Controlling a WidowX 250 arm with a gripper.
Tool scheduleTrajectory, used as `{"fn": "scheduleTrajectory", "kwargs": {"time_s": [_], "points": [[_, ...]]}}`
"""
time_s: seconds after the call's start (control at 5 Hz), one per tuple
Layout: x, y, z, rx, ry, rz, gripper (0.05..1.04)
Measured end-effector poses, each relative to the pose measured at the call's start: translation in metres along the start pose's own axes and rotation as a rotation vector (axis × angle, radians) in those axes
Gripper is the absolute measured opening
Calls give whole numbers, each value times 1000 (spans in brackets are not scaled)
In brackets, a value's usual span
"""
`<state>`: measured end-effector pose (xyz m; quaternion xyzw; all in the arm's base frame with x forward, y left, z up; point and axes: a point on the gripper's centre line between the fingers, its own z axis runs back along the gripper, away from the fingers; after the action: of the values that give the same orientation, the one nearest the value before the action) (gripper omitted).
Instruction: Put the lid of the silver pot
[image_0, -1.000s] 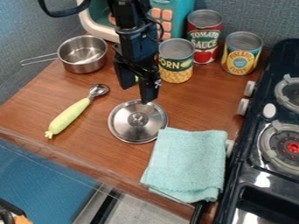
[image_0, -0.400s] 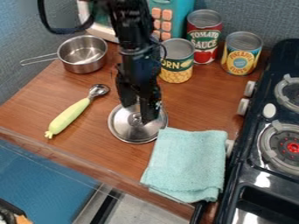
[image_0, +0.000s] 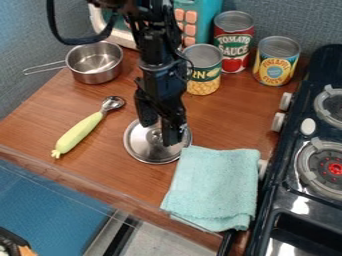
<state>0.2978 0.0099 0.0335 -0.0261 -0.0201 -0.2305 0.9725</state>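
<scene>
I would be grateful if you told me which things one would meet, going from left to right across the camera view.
Silver metal pot with a thin handle → round silver metal lid with a central knob → folded pale turquoise cloth → black stove with round burners.

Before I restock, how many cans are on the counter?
3. One can, partly covered by the arm; a red one behind it to the right; a yellow and blue one nearest the stove. More could hide behind the arm.
</scene>
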Motion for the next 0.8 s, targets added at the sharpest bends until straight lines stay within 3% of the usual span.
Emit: {"fn": "scheduleTrajectory", "kwargs": {"time_s": [0.4, 0.8], "points": [[2, 5, -6, 30, 0, -5, 1001], [2, 7, -15, 28, 18, -4, 1001]]}}
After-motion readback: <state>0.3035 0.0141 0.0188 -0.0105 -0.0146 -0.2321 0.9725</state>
